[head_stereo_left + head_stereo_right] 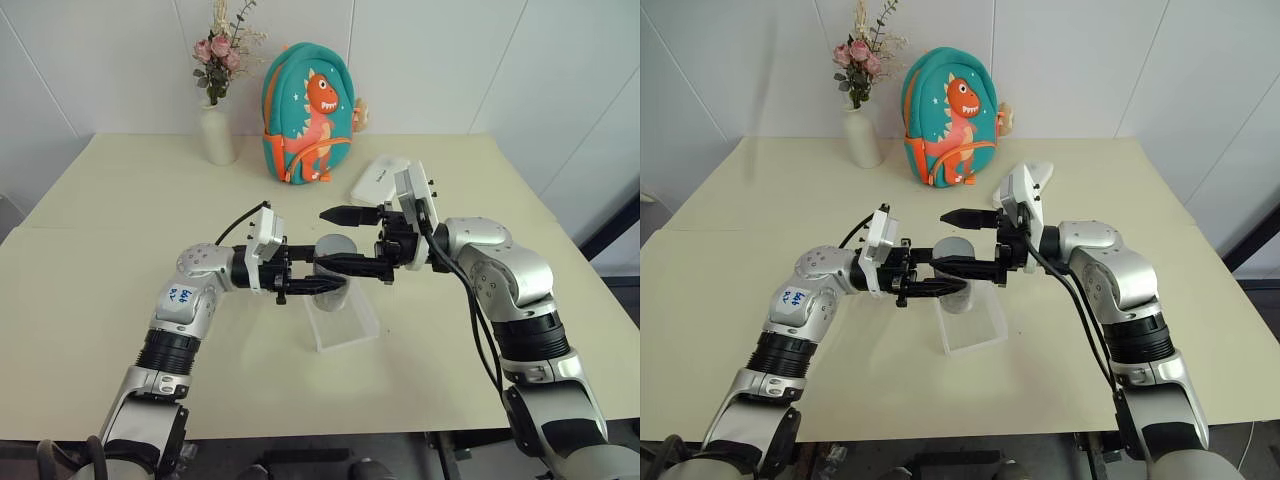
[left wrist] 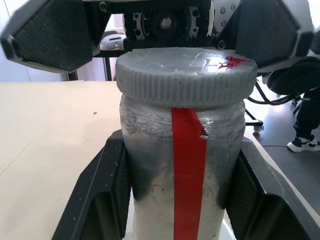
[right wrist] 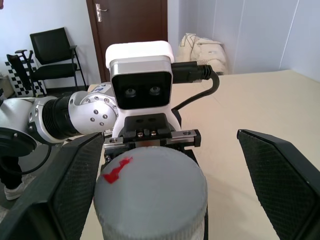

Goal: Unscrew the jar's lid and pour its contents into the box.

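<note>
grey lid (image 2: 186, 75) on jar (image 2: 180, 165); left fingers (image 2: 107, 195) clamp jar.

This looks like a robot test room inside an office building. The wide cream-coloured table (image 1: 120, 250) stands against plain white panel walls (image 1: 100, 60). Behind it there are a dark brown wooden door (image 3: 131, 22) and a black office chair (image 3: 50, 55). The objects on the table seem arranged: a white ceramic vase with pink flowers (image 1: 217, 125) and a teal child's backpack with an orange dinosaur (image 1: 310, 112).
</note>
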Tool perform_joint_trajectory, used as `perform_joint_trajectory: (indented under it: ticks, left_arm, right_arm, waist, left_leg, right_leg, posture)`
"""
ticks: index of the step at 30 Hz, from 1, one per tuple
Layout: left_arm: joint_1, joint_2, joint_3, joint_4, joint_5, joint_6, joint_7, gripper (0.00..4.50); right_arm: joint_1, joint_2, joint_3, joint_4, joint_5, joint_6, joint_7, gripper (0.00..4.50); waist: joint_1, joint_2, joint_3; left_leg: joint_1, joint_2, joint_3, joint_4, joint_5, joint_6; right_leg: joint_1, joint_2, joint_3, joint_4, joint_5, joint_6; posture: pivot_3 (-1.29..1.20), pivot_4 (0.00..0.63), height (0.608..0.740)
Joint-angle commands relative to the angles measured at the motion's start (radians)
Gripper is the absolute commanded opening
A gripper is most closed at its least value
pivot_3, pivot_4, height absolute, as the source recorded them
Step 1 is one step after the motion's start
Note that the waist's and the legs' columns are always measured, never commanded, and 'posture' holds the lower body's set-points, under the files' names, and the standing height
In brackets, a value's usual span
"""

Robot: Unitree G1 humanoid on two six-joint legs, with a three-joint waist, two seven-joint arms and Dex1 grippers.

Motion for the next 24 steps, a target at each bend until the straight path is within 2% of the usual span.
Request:
perform_joint_trajectory:
  ticks: [1,12,24]
  left_arm:
    - [-0.024,-0.008,0.004,0.008,0.006,-0.025,0.007,2.05]
    - [-0.046,-0.03,0.011,0.011,-0.007,-0.028,0.011,2.05]
    - [-0.014,-0.004,0.016,-0.036,-0.019,-0.01,-0.002,2.05]
  right_arm:
    - [-0.023,0.017,-0.002,-0.046,0.013,0.002,-0.016,4.47]
    - [0.0,0.041,0.042,-0.001,-0.044,-0.036,-0.03,4.47]
    - [-0.039,0.018,0.001,0.07,-0.077,-0.074,-0.019,4.47]
  waist:
    - [0.0,0.0,0.0]
    - [0.0,0.0,0.0]
    - [0.0,0.0,0.0]
  left_leg:
    - [0.0,0.0,0.0,0.0,0.0,0.0]
    - [0.0,0.0,0.0,0.0,0.0,0.0]
    - [0.0,0.0,0.0,0.001,0.0,0.0]
  right_leg:
    - [0.0,0.0,0.0,0.0,0.0,0.0]
    - [0.0,0.0,0.0,0.0,0.0,0.0]
    - [0.0,0.0,0.0,0.001,0.0,0.0]
  posture:
    - [0.0,0.15,0.74]
    - [0.0,0.15,0.74]
    - [0.0,0.15,0.74]
